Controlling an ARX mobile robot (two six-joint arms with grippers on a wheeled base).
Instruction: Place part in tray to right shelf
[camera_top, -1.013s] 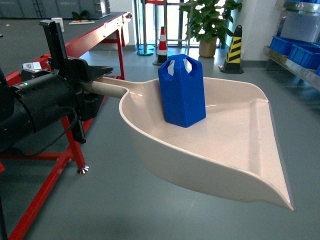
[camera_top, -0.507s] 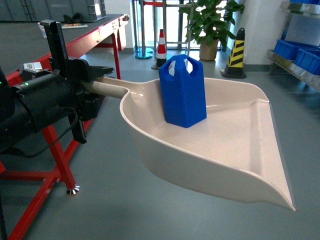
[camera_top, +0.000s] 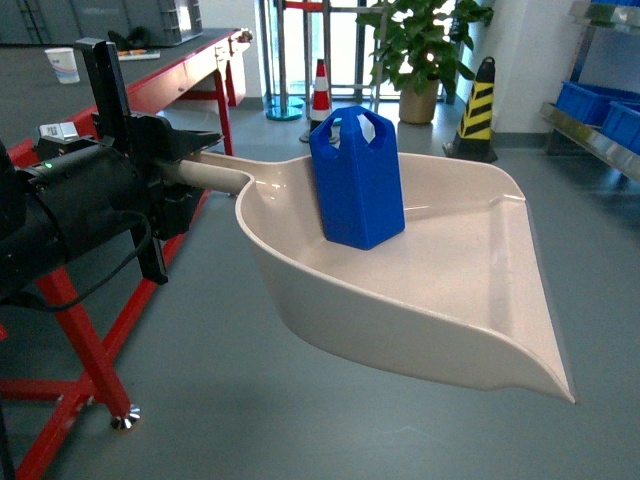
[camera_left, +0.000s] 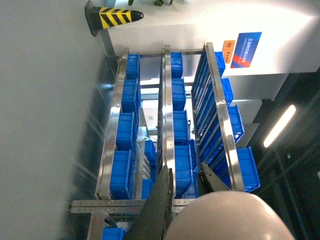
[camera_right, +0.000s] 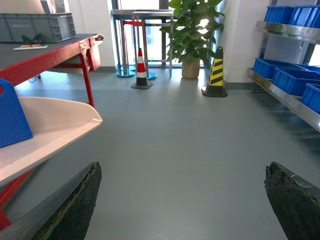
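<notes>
Above the floor: tray, handle clamped in left gripper. Part upright inside tray, near handle end. Right gripper spread wide, holding nothing. Shelf at right.

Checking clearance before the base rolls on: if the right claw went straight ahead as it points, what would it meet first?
Nothing near: the open right claw faces bare grey floor; far off stands a potted green plant, depth unclear.

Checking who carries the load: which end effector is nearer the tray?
Left. The left end effector grips the tray by its handle; the right end effector hangs open beside it, apart.
</notes>
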